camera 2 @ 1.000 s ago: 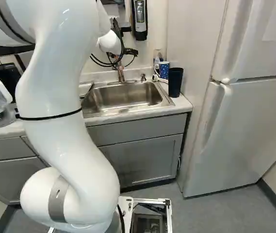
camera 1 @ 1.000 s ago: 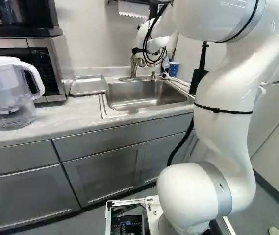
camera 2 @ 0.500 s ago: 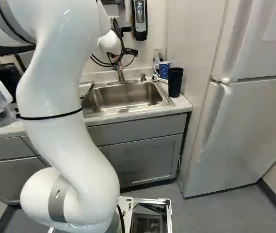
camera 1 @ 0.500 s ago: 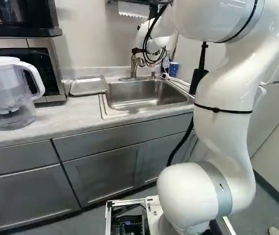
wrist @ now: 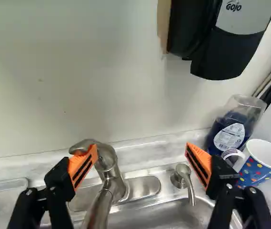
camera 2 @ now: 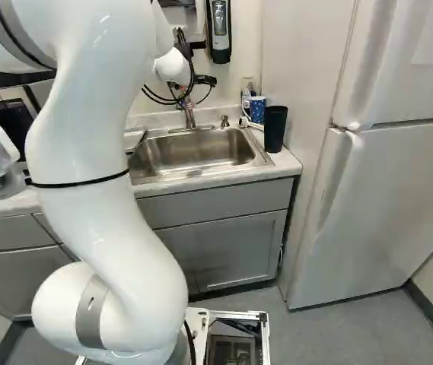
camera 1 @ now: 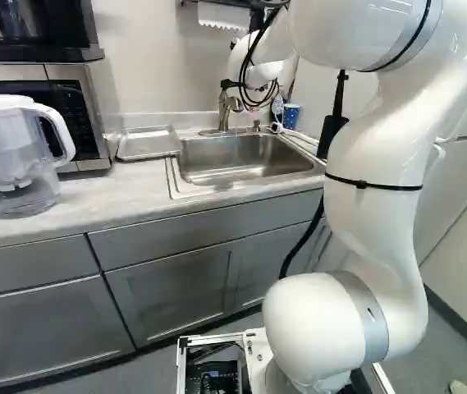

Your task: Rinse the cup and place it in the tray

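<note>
Blue dotted cup (wrist: 258, 171) and black cup (camera 2: 275, 129) upright beside the sink (camera 2: 189, 152). Metal tray (camera 1: 148, 143) on the counter (camera 1: 106, 193), at the sink's opposite side. Gripper (camera 2: 205, 80) released, fingers spread wide, near the faucet (wrist: 110, 180).

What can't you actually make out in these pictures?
- Tray: mostly hidden by the arm in the right base view; cut off by the edge in the wrist view.
- Blue cup: its own wall hides its inside bottom, wrist view.
- Faucet mouth: cut off by the wrist view's edge.
- Pitcher: cut off by both base views' edges.
</note>
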Robot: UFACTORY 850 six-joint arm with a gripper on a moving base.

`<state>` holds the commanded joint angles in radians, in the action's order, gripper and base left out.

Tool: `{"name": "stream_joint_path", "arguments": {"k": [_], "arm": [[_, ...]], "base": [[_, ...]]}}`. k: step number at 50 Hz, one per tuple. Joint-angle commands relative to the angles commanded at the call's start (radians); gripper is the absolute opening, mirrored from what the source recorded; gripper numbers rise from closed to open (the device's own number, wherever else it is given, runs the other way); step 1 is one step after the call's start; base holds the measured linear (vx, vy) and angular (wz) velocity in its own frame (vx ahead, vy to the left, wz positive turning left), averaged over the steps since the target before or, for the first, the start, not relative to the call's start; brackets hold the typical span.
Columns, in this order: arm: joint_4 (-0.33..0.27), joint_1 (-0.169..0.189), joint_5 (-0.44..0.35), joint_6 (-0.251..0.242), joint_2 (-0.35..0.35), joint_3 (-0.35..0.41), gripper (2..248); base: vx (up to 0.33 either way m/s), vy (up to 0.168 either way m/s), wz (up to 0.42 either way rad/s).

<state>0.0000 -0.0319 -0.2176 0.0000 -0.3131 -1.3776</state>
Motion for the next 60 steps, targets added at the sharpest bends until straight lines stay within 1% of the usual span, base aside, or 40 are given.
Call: {"name": "stream_joint_path", "arguments": {"k": [29,60], "arm": [[0.0,0.0,-0.037,0.0,0.0,0.0,247],[0.0,0.0,-0.039,0.0,0.0,0.0,247]], "base": [[0.0,0.0,0.0],[0.0,0.0,0.0]]}}
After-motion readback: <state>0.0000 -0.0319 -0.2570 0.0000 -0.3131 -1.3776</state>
